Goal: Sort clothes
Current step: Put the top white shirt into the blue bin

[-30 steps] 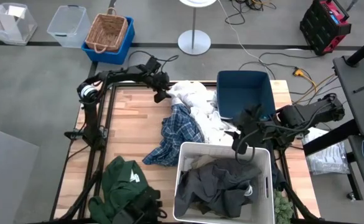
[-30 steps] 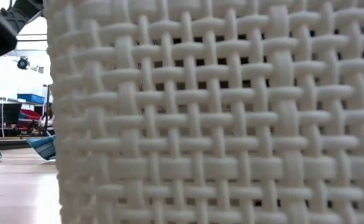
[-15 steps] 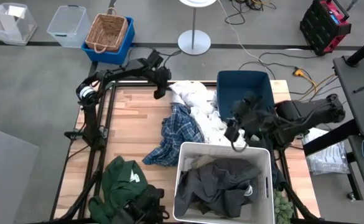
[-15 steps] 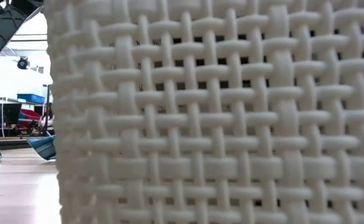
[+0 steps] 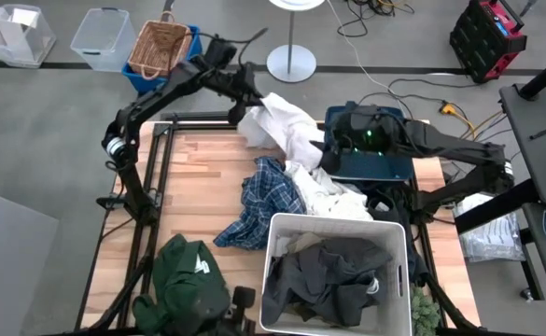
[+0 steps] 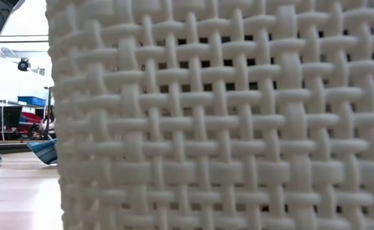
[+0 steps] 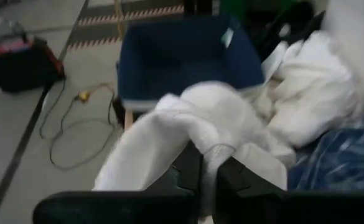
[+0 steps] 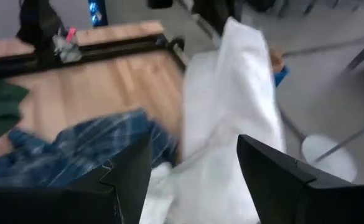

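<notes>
At the near left corner of the wooden worktop [image 5: 198, 177] lies a dark green garment [image 5: 187, 271], crumpled in a heap and well apart from the rest. Farther back on the left, the left gripper [image 5: 245, 110] is raised over the worktop's far edge, its fingers [image 7: 188, 168] closed tight on a white garment [image 5: 282, 121], a fold of which is pinched between them in the left wrist view; the cloth hangs from the grip and drapes down toward the pile in the middle. That pile holds a blue-and-white plaid garment [image 5: 259, 201], spread out and trailing toward the near side, with more white cloth [image 5: 333, 196] bunched just beside it on its right. Near the front, to the right of centre, stands a white woven bin [image 5: 277, 247] holding a dark grey garment [image 5: 324, 275]; its wall fills almost all of the low view. Behind it, at the far right corner, sits a navy blue bin [image 5: 385, 163]. The right gripper [image 5: 327, 154] reaches over the top of that bin toward the hanging white garment, its fingers [image 8: 126, 177] spread wide and holding nothing, the white cloth showing in the gap between them in the right wrist view.
</notes>
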`<state>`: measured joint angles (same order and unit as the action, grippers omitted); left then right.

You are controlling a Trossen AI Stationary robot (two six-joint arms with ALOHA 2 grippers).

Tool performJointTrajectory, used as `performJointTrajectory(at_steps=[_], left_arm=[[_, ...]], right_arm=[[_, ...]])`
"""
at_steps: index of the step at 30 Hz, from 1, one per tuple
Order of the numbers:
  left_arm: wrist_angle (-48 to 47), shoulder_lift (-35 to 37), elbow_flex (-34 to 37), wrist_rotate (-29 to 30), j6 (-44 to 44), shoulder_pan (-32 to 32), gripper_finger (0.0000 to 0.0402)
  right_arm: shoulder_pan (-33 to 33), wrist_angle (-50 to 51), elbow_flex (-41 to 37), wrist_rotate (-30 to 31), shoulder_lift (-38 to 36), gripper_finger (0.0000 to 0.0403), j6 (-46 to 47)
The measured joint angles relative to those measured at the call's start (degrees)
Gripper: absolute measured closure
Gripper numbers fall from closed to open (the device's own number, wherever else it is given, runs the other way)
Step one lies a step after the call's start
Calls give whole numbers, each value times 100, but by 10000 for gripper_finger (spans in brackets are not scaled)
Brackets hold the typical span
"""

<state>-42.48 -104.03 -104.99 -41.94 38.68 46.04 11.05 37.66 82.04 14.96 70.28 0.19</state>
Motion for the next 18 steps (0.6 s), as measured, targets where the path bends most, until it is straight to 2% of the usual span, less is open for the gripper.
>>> performJointTrajectory(at_steps=[10,18], left_arm=[[-1149,11,-1732,-364,-40,-384,402],[-1561,11,-2909,-370,-454,-703,401]], right_arm=[[238,-756,271,-48,630,110,-1883],[472,-1169,1191,-17,1578,68,-1771]])
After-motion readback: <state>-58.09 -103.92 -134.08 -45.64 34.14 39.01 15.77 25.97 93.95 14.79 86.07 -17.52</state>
